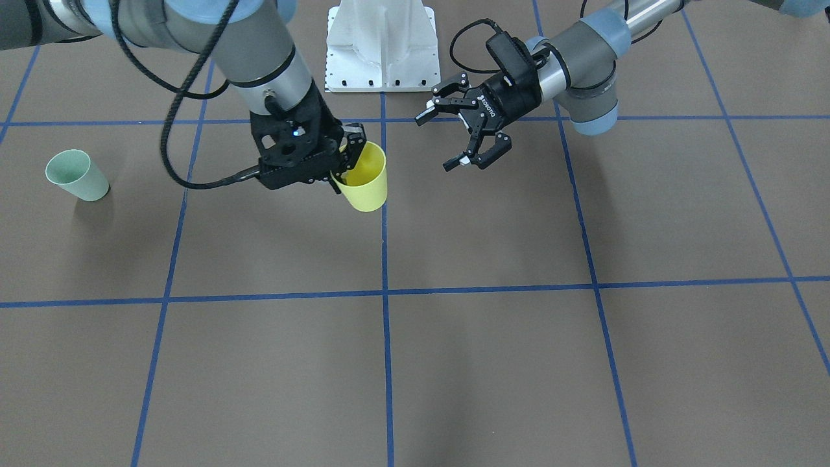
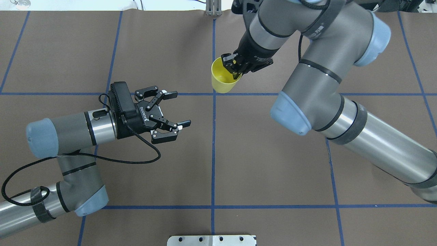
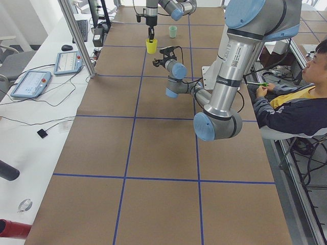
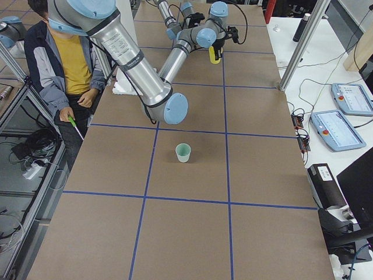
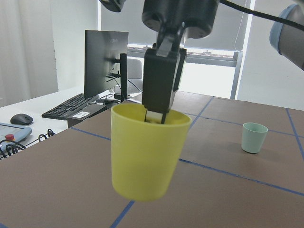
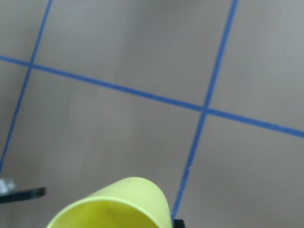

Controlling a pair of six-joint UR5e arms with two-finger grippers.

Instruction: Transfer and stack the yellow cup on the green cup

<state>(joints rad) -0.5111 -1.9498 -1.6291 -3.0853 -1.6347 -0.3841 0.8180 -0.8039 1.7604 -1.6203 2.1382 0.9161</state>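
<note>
The yellow cup [image 1: 366, 185] is held at its rim by the right claw [image 1: 343, 162], which comes down on it from above. One finger [image 5: 154, 116] is seen inside the cup against the wall, and the other is set on the outside of the same wall, so the claw is closed on the rim. The cup is kept upright, mouth up, and in the left wrist view its base is seen clear of the table [image 1: 493, 363]. It hangs just below the claw, close to a blue grid line.

The left claw [image 1: 436, 143] is held level beside the yellow cup, near it but apart from it, with its fingers spread wide. Nothing is held or touched by it. Its opening is turned toward the cup.

The green cup [image 1: 76, 175] is stood upright on the table, mouth up, well apart from both claws, on the robot's right side. It is touched by nothing.
</note>
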